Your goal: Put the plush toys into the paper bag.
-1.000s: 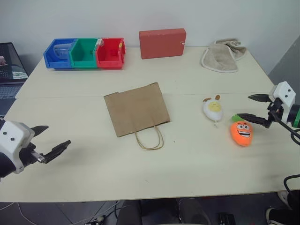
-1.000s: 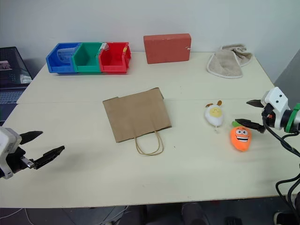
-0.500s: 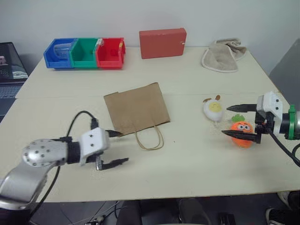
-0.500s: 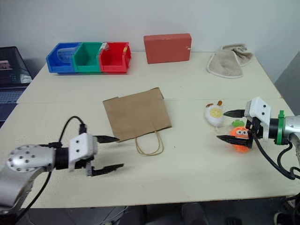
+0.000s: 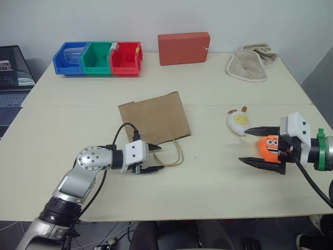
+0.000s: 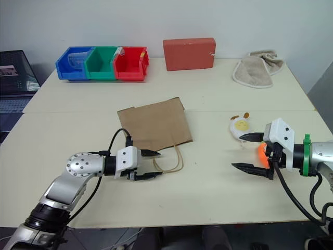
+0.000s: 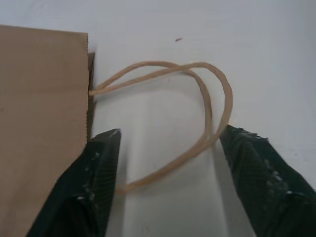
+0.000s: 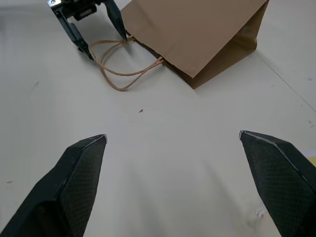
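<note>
Lying flat mid-table, paper bag is pointing its cord handles at left gripper, jaws part-open astride them, touching nothing; pinch both loops together; right gripper wide, empty beside carrot and egg toy.

I see a pale cream worktop with a seam running across its middle, set against a plain white wall. Along its far edge sit blue, green and red bins, a red box and a beige towel. A laptop stands off its left end. The light looks even and soft.
</note>
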You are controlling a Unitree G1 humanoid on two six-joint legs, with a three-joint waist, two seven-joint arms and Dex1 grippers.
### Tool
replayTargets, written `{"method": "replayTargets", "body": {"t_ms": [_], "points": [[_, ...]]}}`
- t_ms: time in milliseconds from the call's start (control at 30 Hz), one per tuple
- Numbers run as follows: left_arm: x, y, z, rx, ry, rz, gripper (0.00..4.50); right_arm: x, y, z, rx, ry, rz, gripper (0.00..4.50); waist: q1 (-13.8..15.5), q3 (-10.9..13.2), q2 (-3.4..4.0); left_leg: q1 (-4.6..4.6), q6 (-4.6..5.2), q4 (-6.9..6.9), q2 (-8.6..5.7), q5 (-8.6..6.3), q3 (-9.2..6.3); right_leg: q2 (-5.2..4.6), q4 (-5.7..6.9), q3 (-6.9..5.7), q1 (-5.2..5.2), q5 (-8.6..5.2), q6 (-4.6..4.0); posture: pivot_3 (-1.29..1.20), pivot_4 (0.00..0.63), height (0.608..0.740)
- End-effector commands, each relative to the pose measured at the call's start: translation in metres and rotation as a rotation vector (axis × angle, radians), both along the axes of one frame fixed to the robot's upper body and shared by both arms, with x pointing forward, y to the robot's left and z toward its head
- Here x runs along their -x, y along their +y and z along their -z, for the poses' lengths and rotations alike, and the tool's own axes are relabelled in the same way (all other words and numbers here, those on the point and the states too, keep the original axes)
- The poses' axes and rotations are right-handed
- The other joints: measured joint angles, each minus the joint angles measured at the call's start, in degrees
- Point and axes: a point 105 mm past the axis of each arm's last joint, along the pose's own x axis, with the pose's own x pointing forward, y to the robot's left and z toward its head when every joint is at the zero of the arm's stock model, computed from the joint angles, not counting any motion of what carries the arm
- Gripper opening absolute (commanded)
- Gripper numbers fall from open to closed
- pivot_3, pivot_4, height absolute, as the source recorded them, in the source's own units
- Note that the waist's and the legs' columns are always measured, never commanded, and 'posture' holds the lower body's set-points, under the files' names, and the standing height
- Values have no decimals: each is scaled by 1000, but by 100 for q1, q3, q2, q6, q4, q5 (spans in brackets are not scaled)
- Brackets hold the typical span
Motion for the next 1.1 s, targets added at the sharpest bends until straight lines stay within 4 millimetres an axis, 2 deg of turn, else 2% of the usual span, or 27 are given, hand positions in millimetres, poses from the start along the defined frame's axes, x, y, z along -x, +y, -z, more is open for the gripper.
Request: {"method": "replayTargets", "body": {"t_ms": [33,233,400,500,600,700,800,833,933,1100], "points": [[2,-3,-6,9,-10,43,2083,7,3,-11,1,-36,-16,4500,4,0,0,0,0,-1,0,0,-1,0,0,-1,0,0,0,0,150,740],[2,-1,-1,-4,6,49,111,7,6,-9,-8,-35,-17,4500,25,0,0,0,0,0,0,0,-5,0,0,-5,1,-1,3,0,150,740],[3,-3,-8,40,45,52,48,12,14,-7,-17,-28,-40,4500,41,0,0,-1,0,0,0,0,-6,0,0,-5,2,-11,19,0,150,740],[-1,-3,-20,87,59,38,48,13,24,-6,-33,-32,-47,4500,44,0,-1,-1,0,0,0,0,-8,0,0,-6,2,-11,20,0,150,740],[-9,-3,-50,207,100,6,48,12,37,-4,-76,-38,-57,4500,46,0,-3,-1,0,1,0,0,-10,1,0,-8,3,-12,21,0,150,740],[-12,-2,-69,270,131,-7,48,9,47,-4,-134,-33,-52,4500,46,0,-3,-4,0,5,0,0,-13,2,1,-11,3,-12,23,0,150,740],[-13,-1,-85,326,165,-13,0,7,57,1,-149,-34,-69,3995,46,0,-3,-4,0,2,-1,0,-15,2,0,-12,2,-12,24,0,150,740],[-14,-2,-94,363,180,-11,0,2,65,5,-166,-32,-67,3678,44,0,-3,-4,0,1,0,0,-17,2,0,-15,2,-12,24,0,150,740],[-12,-8,-112,445,218,1,0,-13,83,14,-199,-46,-46,2546,28,1,-5,-6,0,0,3,0,-29,7,5,-23,-1,-12,24,0,150,740],[-11,-16,-128,520,250,1,0,-40,112,24,-251,-84,3,677,31,1,-6,-10,-1,1,1,1,-33,6,4,-26,0,-12,23,0,150,740]]}}
